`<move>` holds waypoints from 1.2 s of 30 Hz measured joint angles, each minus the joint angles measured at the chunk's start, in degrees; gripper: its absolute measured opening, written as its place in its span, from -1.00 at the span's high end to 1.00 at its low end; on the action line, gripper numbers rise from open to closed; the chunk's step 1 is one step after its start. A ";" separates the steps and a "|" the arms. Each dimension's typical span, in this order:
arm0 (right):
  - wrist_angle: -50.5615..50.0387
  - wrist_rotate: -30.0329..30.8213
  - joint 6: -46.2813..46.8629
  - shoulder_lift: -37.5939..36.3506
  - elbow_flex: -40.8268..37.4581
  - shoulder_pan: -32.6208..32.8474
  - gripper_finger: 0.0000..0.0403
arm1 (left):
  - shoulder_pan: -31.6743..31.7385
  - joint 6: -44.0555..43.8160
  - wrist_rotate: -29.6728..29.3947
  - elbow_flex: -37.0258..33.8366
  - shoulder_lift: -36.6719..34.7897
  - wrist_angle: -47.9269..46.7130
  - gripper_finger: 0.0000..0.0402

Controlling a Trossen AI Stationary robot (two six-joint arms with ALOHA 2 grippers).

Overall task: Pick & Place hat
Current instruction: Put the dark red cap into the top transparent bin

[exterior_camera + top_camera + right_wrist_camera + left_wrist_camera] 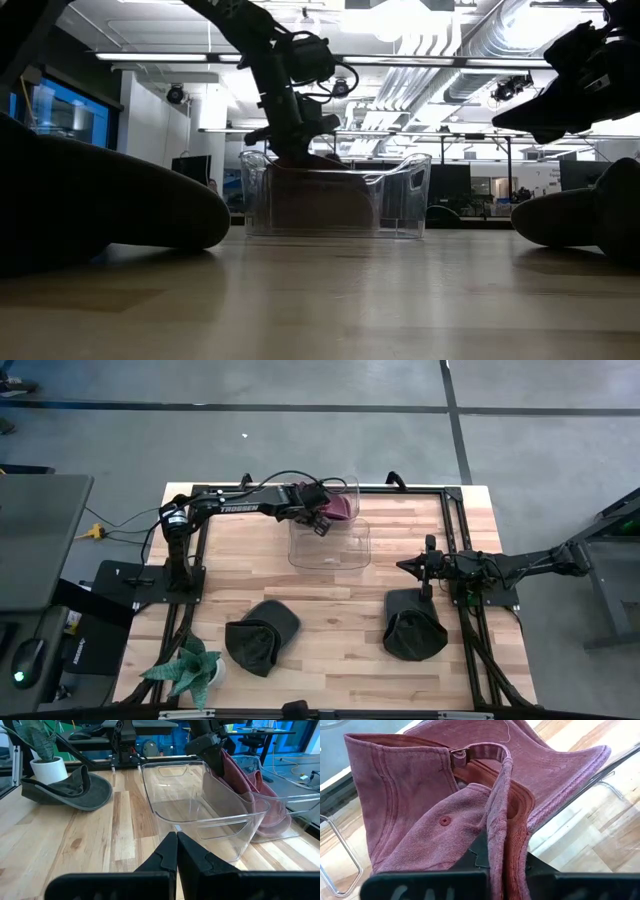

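A: We log a wooden table (330, 610). On its front-left corner stands a spiky potted plant (185, 668) in a white pot.
B: Agreed. Off the table's left edge we note a computer mouse (28, 657) glowing green, and a yellow plug (93, 532) on a cable.
A: Beyond the table's far edge, dark tape lines (455, 420) cross the grey floor (250, 440).

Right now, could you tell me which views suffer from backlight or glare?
Low view: bright ceiling lights leave the left gripper and dark hats as silhouettes. Right wrist view: reflections streak the bin. Left wrist view: evenly lit, maroon hat clear.
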 joint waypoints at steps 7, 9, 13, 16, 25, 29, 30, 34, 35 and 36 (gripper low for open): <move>0.00 0.01 0.00 0.00 -0.01 0.00 1.00 | 0.02 0.24 -0.06 -0.02 0.02 0.35 0.64; 0.00 0.00 -0.02 0.00 0.00 0.00 1.00 | 0.02 0.31 -0.36 -0.02 0.03 0.41 0.49; 0.00 0.01 0.00 0.00 0.00 -0.01 1.00 | 0.02 0.40 -0.55 -0.02 0.04 1.07 0.19; 0.00 0.00 -0.02 0.00 0.00 0.00 1.00 | 0.00 1.38 -0.85 0.45 0.06 1.29 0.02; 0.00 0.00 0.00 0.00 0.00 -0.02 1.00 | 0.00 7.82 -7.33 6.94 0.11 0.50 -0.16; 0.00 0.00 -0.01 0.00 0.00 -0.02 1.00 | -0.11 8.25 -8.75 7.87 0.07 -0.13 -0.16; 0.00 0.00 -0.01 0.00 0.00 -0.01 1.00 | -0.11 8.25 -8.80 7.81 0.07 -0.24 -0.16; 0.00 0.00 -0.01 0.00 0.00 -0.01 1.00 | -0.20 8.09 -8.85 7.50 0.07 -1.06 -0.16; 0.00 0.00 -0.01 0.00 0.00 -0.01 1.00 | -0.56 8.09 -8.87 7.50 0.07 -1.08 -0.16; 0.00 0.00 -0.01 0.00 0.00 -0.02 1.00 | -0.82 8.09 -8.89 7.50 0.07 -0.89 -0.16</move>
